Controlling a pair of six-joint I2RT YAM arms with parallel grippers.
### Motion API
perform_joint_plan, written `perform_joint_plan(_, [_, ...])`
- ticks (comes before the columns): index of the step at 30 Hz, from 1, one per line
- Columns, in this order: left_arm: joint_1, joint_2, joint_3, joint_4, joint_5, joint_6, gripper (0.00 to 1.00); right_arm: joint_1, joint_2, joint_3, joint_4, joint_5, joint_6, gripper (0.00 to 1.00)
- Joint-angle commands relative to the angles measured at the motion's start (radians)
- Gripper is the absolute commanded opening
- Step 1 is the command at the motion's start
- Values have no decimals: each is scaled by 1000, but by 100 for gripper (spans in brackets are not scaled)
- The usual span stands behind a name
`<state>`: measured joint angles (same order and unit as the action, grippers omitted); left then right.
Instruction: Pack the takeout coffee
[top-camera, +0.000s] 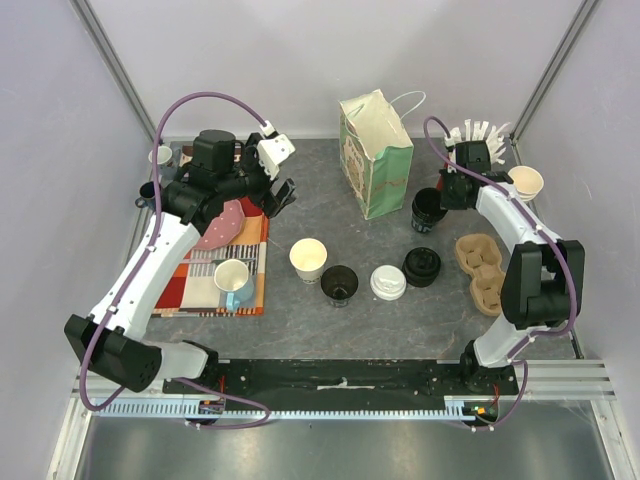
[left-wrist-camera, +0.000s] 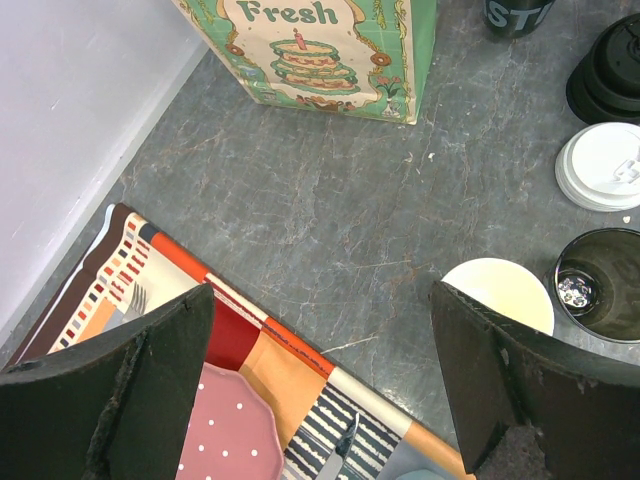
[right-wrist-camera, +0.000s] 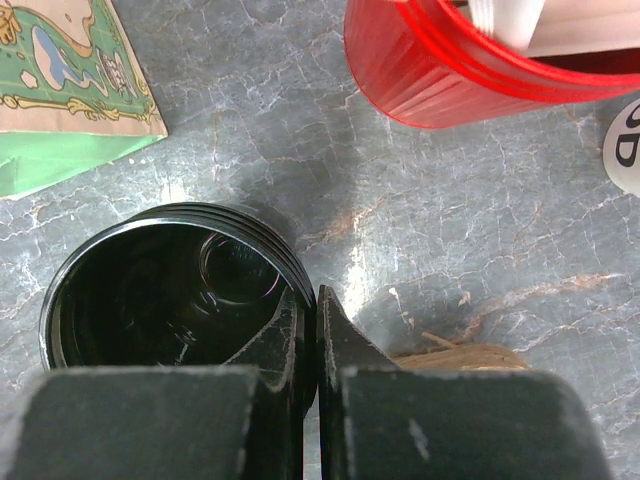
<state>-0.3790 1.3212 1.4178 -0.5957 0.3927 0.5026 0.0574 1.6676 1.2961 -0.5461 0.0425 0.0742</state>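
- Table (top-camera: 320, 215): dark grey, veined like marble.
- Paper bag (top-camera: 377, 150), at twelve o'clock: green and cream, with a tiered cake drawn under green "Fresh" lettering.
- Placemat (top-camera: 195, 295), at eight o'clock: blocks and stripes of orange, red, white and black.
- Plate (left-wrist-camera: 235, 440) on it: pink with white dots.
- Mug (top-camera: 233, 280): cream inside, seemingly pale blue outside.
- Stacked loose lids, at five o'clock: white.
- Glossy black cup (right-wrist-camera: 150, 290), one o'clock of those lids: black inside and out.
- Tumbler (right-wrist-camera: 450, 60): ribbed red.
- Cup carrier (top-camera: 483, 268), at three o'clock: brown.

Bright, diffuse overhead light; shadows soft and short. Wrist views: fingers (left-wrist-camera: 130, 400) at six o'clock blurred, table (left-wrist-camera: 330, 210) sharp.
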Motion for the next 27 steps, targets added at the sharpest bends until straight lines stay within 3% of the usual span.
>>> perform_joint_plan(1, [2,-27,6,17,-12,-1,94,-13,12,0,48,-3,12,0])
perform_joint_plan(3, [2,-28,6,17,-12,1,94,-21,20,0,44,-4,13,4])
perform_joint_plan(5, [2,-27,4,16,-11,4,94,-22,20,-3,46,0,13,25])
perform_joint_plan(9, [2,-24,4,16,5,4,94,-21,17,0,45,-3,15,34])
perform_joint_plan(13, [2,-25,6,14,12,5,94,-21,4,2,40,-4,16,50])
perform_joint_plan(23, [2,-23,4,4,29,-2,94,-5,-176,12,0,-38,16,67])
perform_joint_plan(27, [2,-28,-14,13,20,-12,93,18,-282,-11,-34,11,22,67])
